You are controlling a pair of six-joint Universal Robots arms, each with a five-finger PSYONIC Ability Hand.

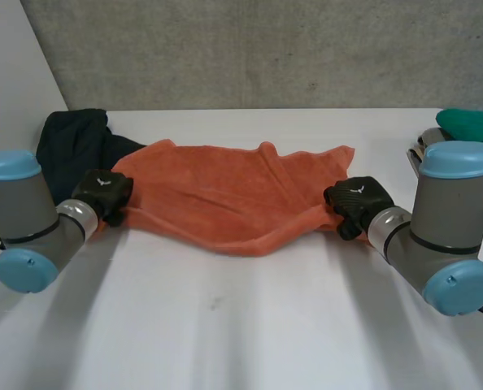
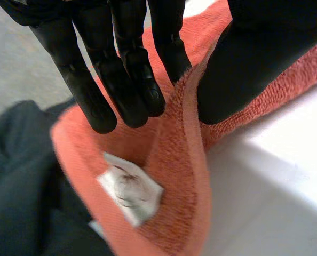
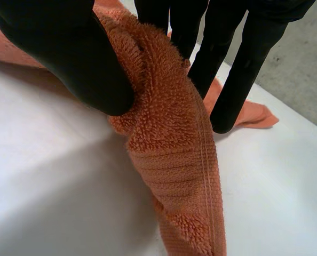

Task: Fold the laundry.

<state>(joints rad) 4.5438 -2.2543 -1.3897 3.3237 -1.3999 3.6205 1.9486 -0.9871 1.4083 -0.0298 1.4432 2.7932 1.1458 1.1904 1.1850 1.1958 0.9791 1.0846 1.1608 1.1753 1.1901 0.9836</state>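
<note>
An orange towel lies spread across the middle of the white table, its near edge sagging between my hands. My left hand pinches the towel's near left corner between fingers and thumb; a white care label hangs below them. My right hand pinches the towel's near right corner between thumb and fingers, and the cloth hangs down from the grip.
A dark garment is heaped at the back left, touching the towel's left end, and lies beside my left hand. A green cloth rests on objects at the right edge. A concrete wall rises behind the table.
</note>
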